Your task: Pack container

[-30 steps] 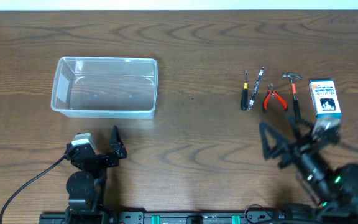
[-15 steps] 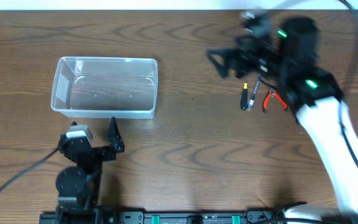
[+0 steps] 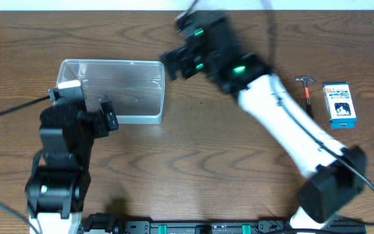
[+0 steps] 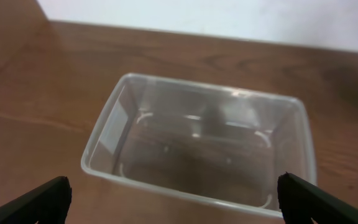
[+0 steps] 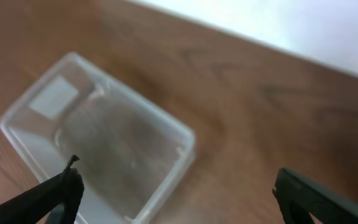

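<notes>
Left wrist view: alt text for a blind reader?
A clear plastic rectangular container with rounded corners, nothing visible inside, sits on a brown wooden table. The left gripper is open, its black fingertips at the bottom corners, holding nothing.

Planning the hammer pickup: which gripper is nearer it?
Right. The right gripper is by the container's right end, left of the hammer; the left gripper is farther, at its near wall.

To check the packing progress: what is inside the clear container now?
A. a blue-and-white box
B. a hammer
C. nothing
C: the container is empty in both wrist views, and the hammer and the small box lie outside it in the overhead view.
</notes>
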You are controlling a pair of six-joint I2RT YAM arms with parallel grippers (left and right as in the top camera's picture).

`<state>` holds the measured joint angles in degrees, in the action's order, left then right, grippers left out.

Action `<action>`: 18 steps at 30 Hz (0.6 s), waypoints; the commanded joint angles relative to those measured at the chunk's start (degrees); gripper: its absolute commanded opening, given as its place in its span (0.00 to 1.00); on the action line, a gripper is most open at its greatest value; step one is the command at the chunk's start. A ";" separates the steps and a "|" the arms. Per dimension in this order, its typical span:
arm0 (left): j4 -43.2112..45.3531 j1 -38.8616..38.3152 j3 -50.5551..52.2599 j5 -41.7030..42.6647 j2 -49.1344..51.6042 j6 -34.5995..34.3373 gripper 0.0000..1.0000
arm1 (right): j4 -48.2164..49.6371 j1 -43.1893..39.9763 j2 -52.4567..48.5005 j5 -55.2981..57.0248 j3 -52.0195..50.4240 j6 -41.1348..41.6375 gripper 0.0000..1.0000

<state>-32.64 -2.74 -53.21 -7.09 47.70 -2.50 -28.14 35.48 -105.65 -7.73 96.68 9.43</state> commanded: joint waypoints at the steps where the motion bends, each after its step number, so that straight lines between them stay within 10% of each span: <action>1: -1.31 -0.17 -0.92 -2.67 2.60 1.05 0.98 | -0.37 2.84 -3.65 5.75 1.25 4.26 0.99; 18: -12.22 -0.20 -0.92 -2.58 10.49 0.96 0.98 | -3.04 9.03 -11.89 9.11 1.25 19.23 0.90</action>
<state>-44.27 -2.74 -53.25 -9.04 57.30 -2.50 -31.53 42.85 -117.71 -2.13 96.73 24.25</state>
